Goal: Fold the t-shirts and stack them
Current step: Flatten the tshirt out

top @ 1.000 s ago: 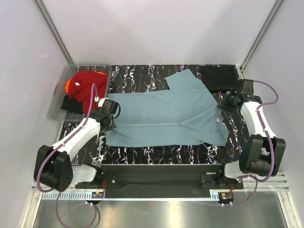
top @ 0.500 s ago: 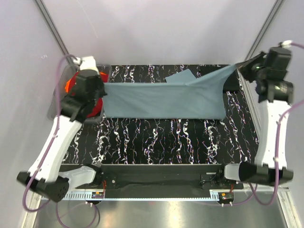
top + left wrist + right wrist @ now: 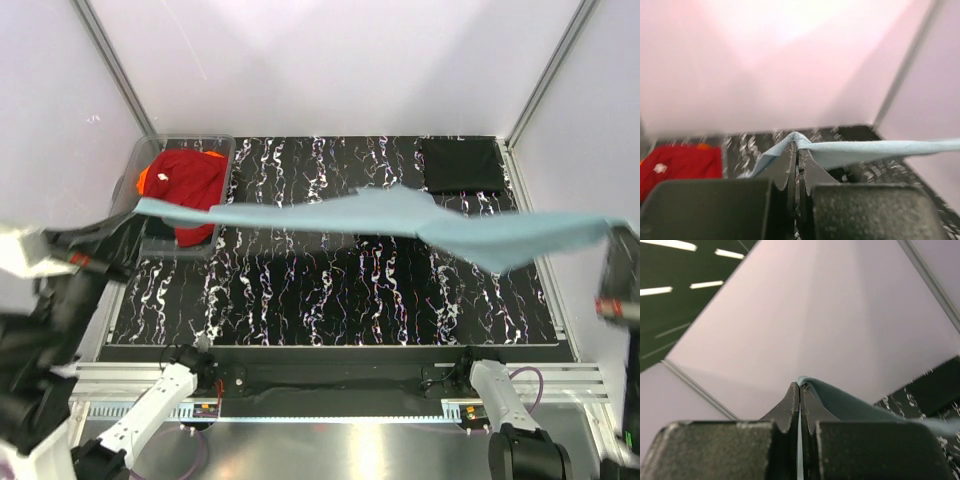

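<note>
Nearest, the left gripper [image 3: 798, 159] at 9 o'clock and the right gripper [image 3: 800, 390] at 3 o'clock each pinch an edge of the teal-blue t-shirt [image 3: 400, 215]. It is stretched in the air over the table [image 3: 300, 290], not yet folded. Farther off, a black t-shirt [image 3: 460, 165] lies folded at 1 o'clock. A red t-shirt [image 3: 190, 180] waits in the tub [image 3: 190, 139] at 11 o'clock.
</note>
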`<state>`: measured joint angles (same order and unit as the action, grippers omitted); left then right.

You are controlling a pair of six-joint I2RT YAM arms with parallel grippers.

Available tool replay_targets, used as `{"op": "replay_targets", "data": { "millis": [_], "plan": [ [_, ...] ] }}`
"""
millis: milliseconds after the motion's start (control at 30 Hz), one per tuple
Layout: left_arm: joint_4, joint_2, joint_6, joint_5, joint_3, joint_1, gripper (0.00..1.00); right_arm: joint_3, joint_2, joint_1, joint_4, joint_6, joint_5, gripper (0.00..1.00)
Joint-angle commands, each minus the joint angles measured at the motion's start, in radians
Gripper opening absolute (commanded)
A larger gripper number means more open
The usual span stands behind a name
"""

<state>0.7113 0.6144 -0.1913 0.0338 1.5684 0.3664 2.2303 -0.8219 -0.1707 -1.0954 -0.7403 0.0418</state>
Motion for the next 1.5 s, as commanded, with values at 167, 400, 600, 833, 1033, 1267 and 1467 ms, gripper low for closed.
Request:
{"op": "replay_targets", "data": {
  "millis": [167,400,600,833,1033,1267,1467],
  "plan": [
    [-0.072,-0.009,-0.004,-0.227,-0.011,-0.001,0.00,0.192,-0.109,0.000,-0.182,-0.021,-0.034,0.00],
    [-0.151,0.203,0.108,-0.052,-0.050,-0.003,0.00,-0.099,-0.235,0.000,0.129,0.033,-0.039,0.00],
    [-0.412,0.481,0.061,0.199,-0.106,-0.003,0.00,-0.233,-0.506,0.000,0.425,0.044,-0.065,0.00],
    [-0.679,0.787,0.179,0.279,0.161,-0.007,0.00,0.368,-0.937,-0.024,0.329,0.094,-0.118,0.00],
    [-0.673,0.791,0.223,0.232,0.322,-0.007,0.00,0.655,-0.940,-0.105,0.285,0.018,0.050,0.00],
    [-0.769,0.561,0.213,0.184,-0.030,-0.006,0.00,-0.018,-0.519,-0.105,0.609,0.055,0.184,0.00],
    [-0.763,0.334,0.119,0.058,-0.440,-0.001,0.00,-0.514,-0.254,-0.105,0.577,0.015,0.047,0.00]
  ]
}}
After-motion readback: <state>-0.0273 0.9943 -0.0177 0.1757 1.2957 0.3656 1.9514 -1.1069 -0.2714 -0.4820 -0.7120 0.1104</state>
